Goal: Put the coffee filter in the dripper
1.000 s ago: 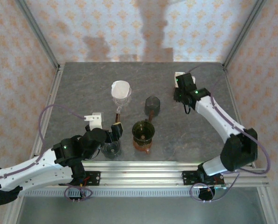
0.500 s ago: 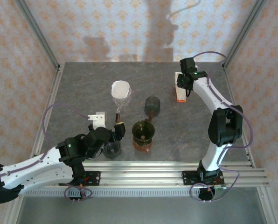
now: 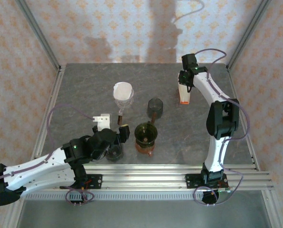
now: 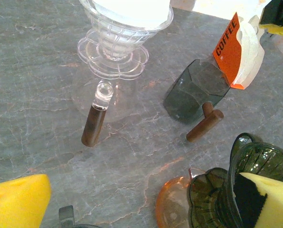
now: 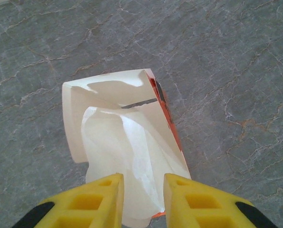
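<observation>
Coffee filter (image 5: 132, 152) sits between the right gripper's (image 5: 141, 190) narrowed fingers, grip unclear, poking from the orange pack (image 3: 184, 94) at upper right. That arm has reached farther back. Left gripper (image 4: 141, 199) stays splayed beside the green dripper (image 3: 145, 134).

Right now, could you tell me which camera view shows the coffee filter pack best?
The right wrist view: the filter pack lies open close below, white filters showing. The top view gives a small white-and-orange shape far right on the table; the left wrist view catches its orange COFFEE side.
</observation>
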Available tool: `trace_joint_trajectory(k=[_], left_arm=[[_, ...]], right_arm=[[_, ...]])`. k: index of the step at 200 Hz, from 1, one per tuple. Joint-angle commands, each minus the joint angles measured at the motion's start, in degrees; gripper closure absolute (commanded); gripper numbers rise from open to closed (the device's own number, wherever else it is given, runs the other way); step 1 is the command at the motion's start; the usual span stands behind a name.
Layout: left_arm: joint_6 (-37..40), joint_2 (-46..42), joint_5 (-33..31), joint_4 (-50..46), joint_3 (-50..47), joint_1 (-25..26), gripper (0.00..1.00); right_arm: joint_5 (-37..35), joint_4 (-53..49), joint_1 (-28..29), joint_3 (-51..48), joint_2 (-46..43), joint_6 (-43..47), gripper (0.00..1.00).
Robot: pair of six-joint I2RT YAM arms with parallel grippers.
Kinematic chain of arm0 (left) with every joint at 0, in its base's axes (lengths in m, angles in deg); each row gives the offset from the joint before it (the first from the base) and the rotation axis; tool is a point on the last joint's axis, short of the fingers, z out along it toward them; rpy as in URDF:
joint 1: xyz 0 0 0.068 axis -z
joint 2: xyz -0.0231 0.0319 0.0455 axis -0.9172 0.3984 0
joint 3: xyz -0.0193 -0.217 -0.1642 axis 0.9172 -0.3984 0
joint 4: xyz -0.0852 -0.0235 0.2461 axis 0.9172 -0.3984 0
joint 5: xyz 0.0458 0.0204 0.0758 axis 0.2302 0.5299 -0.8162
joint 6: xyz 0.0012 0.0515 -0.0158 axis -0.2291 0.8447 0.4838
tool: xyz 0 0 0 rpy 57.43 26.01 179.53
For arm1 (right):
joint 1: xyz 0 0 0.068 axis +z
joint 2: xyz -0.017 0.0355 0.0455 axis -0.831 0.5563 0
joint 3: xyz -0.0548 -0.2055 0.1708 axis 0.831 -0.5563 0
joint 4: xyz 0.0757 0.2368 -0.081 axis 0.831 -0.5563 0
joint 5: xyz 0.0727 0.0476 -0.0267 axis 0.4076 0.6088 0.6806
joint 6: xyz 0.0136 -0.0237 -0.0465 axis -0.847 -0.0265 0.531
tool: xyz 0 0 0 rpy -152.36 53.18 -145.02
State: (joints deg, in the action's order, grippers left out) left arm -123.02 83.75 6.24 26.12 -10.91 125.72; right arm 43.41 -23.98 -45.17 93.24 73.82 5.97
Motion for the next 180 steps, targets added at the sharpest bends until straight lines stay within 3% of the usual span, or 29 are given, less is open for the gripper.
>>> trace_joint_trajectory(k=[1,180], left_arm=[[1.1,0.3,-0.2,1.4,0.5,-0.8,0.0],[0.6,2.2,3.8,3.2,-0.3,-4.1,0.0]], right_arm=[[0.0,-2.2,-0.5,2.9,1.6,1.4,0.72],[-0.6,-3.2,-0.6,7.7,6.9,3.3,0.79]])
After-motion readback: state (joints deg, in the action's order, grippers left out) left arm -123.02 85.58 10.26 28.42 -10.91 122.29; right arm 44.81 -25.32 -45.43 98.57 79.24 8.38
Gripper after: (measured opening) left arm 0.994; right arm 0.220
